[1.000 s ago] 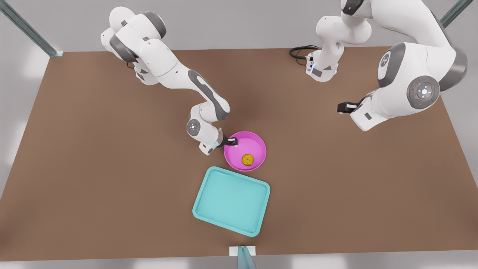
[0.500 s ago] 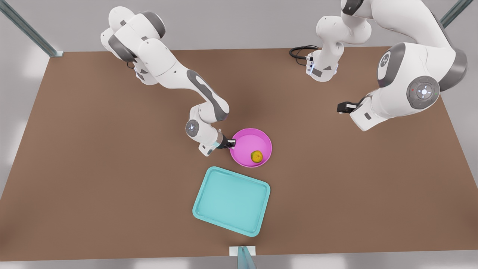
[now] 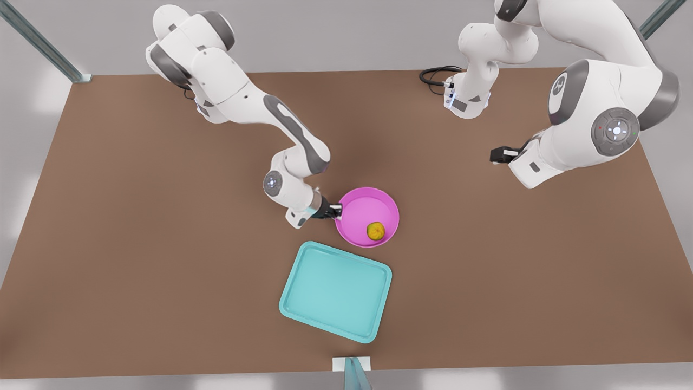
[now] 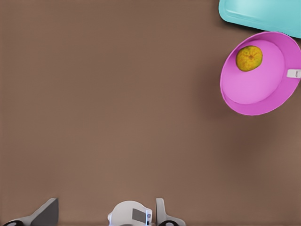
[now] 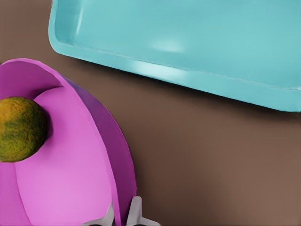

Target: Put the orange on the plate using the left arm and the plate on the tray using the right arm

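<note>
Above the brown table (image 3: 135, 244), the plate (image 3: 360, 214) is pinched at its rim by the right gripper (image 3: 337, 209) — the orange (image 3: 376, 231) inside (near the tray (image 3: 335, 290), whose long axis runs diagonally). The left gripper (image 3: 497, 155) waits well apart; its fingers are spread wide.

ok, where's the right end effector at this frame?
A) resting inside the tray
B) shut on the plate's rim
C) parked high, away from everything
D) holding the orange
B: the right wrist view shows the right end effector with a finger on each side of the pink plate's rim, orange lying inside the plate, tray apart beside it. The left end effector waits far off.
</note>
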